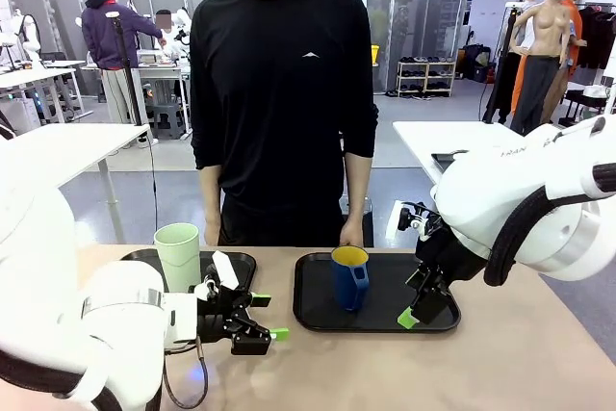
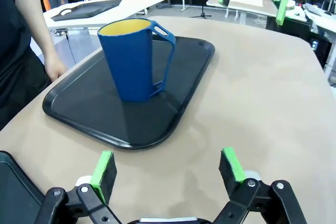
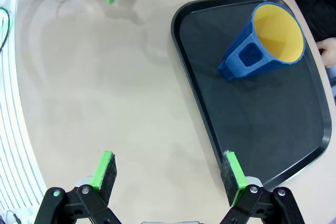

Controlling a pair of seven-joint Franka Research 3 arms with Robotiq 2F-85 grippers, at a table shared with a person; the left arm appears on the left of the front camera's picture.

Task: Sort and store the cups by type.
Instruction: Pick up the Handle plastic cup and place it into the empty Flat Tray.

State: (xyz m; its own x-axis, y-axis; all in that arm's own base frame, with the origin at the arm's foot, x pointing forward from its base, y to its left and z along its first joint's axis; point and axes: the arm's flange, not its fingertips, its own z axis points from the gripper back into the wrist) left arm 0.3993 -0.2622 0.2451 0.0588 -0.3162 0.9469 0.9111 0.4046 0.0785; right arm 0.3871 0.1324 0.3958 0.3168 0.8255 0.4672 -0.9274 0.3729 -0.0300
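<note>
A pale mint-green tumbler [image 1: 179, 255] stands upright on the left black tray [image 1: 241, 262]. The dark blue mug [image 1: 349, 276] with a yellow inside stands on the right black tray [image 1: 313, 310], handle towards me. My left gripper [image 1: 268, 318] hovers open just above the table between the two trays, pointing at the mug [image 2: 135, 61]. My right gripper [image 1: 416, 307] hangs open over the right tray's near right corner, apart from the mug [image 3: 262, 43]. In the wrist views both the left gripper [image 2: 168, 169] and the right gripper [image 3: 170, 174] hold nothing.
A person in black stands at the far side, one hand [image 1: 352, 233] resting by the right tray's far edge. Bare tan table [image 1: 385, 372] spreads in front of both trays. Other tables and people stand in the background.
</note>
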